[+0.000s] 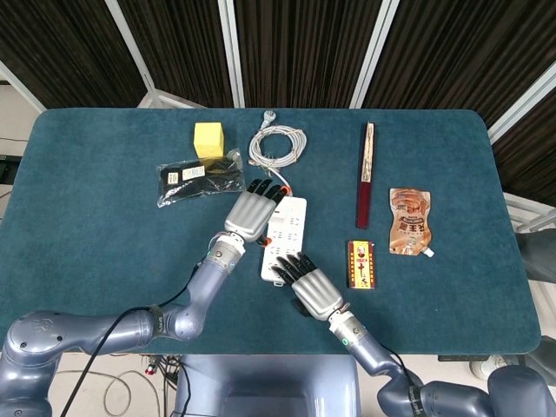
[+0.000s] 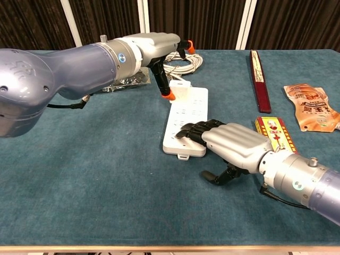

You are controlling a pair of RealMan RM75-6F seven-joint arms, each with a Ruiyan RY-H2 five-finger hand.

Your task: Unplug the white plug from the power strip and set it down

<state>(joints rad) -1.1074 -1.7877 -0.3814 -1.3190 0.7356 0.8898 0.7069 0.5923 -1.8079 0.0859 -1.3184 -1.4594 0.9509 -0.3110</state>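
Observation:
The white power strip [image 1: 284,241] [image 2: 187,119] lies lengthwise at the table's middle. The white plug [image 2: 179,87] sits in its far end, its cord running back to a white coil [image 1: 278,142] [image 2: 183,60]. My left hand [image 1: 251,212] [image 2: 153,45] hovers at that far end with fingers apart. Its orange-tipped thumb hangs just left of the plug and the other fingers reach over it; no grip shows. My right hand [image 1: 309,283] [image 2: 234,146] lies flat, and its dark fingertips [image 2: 186,132] rest on the strip's near end.
A yellow block [image 1: 208,139] and a bagged black packet [image 1: 195,179] lie at the back left. Right of the strip are a long dark red box [image 1: 367,174] [image 2: 258,61], a small red-yellow box [image 1: 360,263] [image 2: 273,133] and an orange pouch [image 1: 409,221] [image 2: 310,108].

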